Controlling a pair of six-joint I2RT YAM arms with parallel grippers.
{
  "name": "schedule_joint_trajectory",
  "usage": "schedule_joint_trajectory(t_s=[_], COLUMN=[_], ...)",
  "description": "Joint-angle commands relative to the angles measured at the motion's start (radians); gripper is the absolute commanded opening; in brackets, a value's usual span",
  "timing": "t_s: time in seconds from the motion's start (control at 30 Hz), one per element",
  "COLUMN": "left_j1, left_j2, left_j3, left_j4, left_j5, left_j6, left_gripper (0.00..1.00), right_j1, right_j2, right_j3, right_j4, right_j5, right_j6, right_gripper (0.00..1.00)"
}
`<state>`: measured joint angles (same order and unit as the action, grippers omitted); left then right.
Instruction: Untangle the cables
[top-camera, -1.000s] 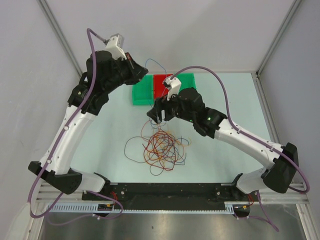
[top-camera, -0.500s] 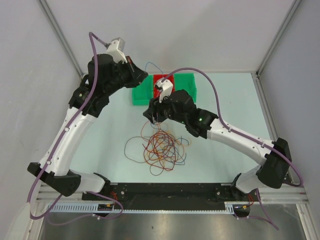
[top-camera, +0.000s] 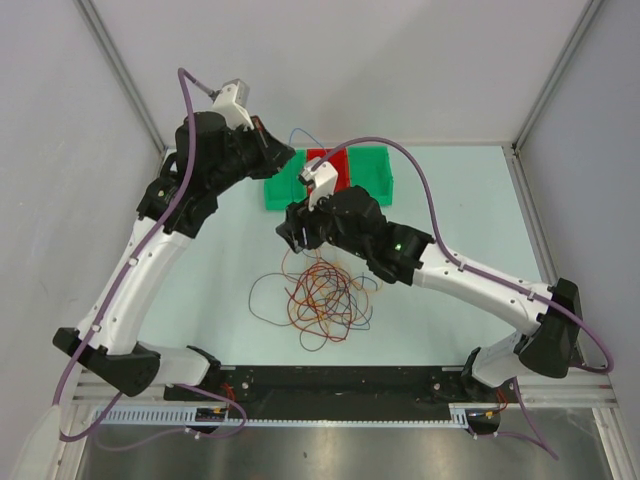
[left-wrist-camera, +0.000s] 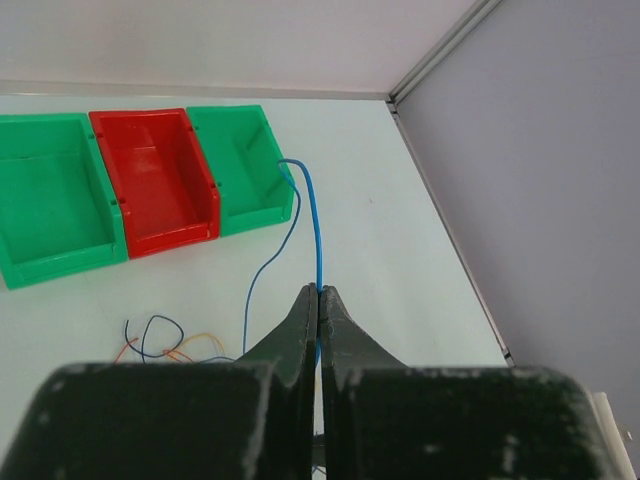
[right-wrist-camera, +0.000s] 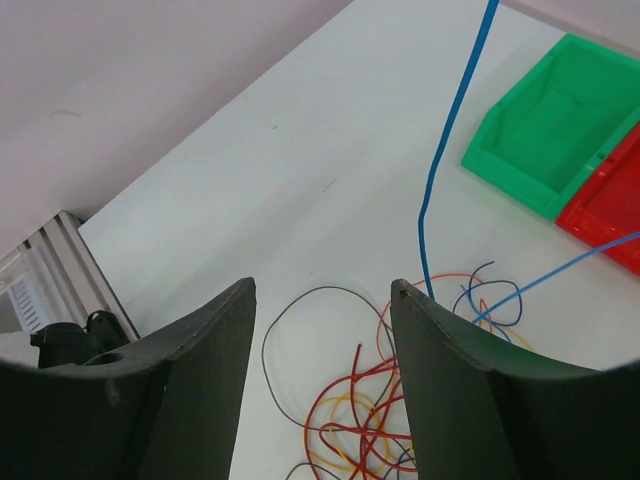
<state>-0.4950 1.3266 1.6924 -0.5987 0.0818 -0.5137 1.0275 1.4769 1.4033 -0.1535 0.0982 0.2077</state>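
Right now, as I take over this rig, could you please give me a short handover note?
Left gripper: shut on one blue cable, raised near the bins.
Right gripper: open, holding nothing, hovering over the tangle; the blue cable hangs close beside one finger.
Cables: the rest lie knotted at mid-table, and the blue one leads down toward them.
Done: one blue cable partly lifted out.
Left: free it fully, then separate the others. The red bin shows no cable inside.

2 green bins (left-wrist-camera: 50, 215), 1 red bin (left-wrist-camera: 160, 185) between, table (left-wrist-camera: 380, 250)
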Motion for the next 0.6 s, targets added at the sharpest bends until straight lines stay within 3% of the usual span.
schedule_joint_trajectory(t_s=[0.0, 0.57], left_j1=[0.004, 0.006], left_j2=[-0.036, -0.047], left_j3=[-0.007, -0.022], left_j4=[0.031, 0.036], left_j5=[-0.004, 0.006], left_j6=[0.017, 0.017], left_gripper=[0.0, 0.0], right_j1=[0.017, 0.028], right_j2=[-0.026, 0.046], right_j3=[0.045, 0.045], right_j4=[-0.009, 0.006], right_j5=[0.109, 0.25], right_j6=[-0.04, -0.051], right_gripper=[0.61, 0.61])
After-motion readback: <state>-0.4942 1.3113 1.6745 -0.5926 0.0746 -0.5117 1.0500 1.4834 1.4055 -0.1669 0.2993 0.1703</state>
